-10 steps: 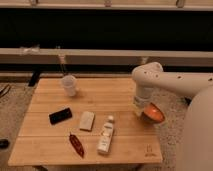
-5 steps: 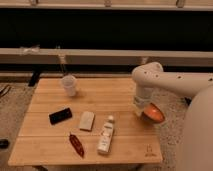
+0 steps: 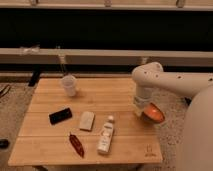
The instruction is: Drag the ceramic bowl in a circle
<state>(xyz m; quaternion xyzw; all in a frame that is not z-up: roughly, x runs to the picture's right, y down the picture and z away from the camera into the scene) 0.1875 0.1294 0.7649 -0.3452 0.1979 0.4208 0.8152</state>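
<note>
The ceramic bowl (image 3: 154,114), shallow, orange and glossy, is held up in the air by the right edge of the wooden table (image 3: 111,94). My white arm reaches in from the right and bends down over it. The gripper (image 3: 140,107) is at the bowl's left rim, shut on it. The fingertips are hidden behind the wrist housing and the rim.
A translucent plastic cup (image 3: 69,85) stands at the table's back left. Nearer the front lie a black flat device (image 3: 60,115), a small tan block (image 3: 86,120), a white bottle (image 3: 106,134) on its side and a red pepper-like item (image 3: 76,144). A dark bench runs behind the table.
</note>
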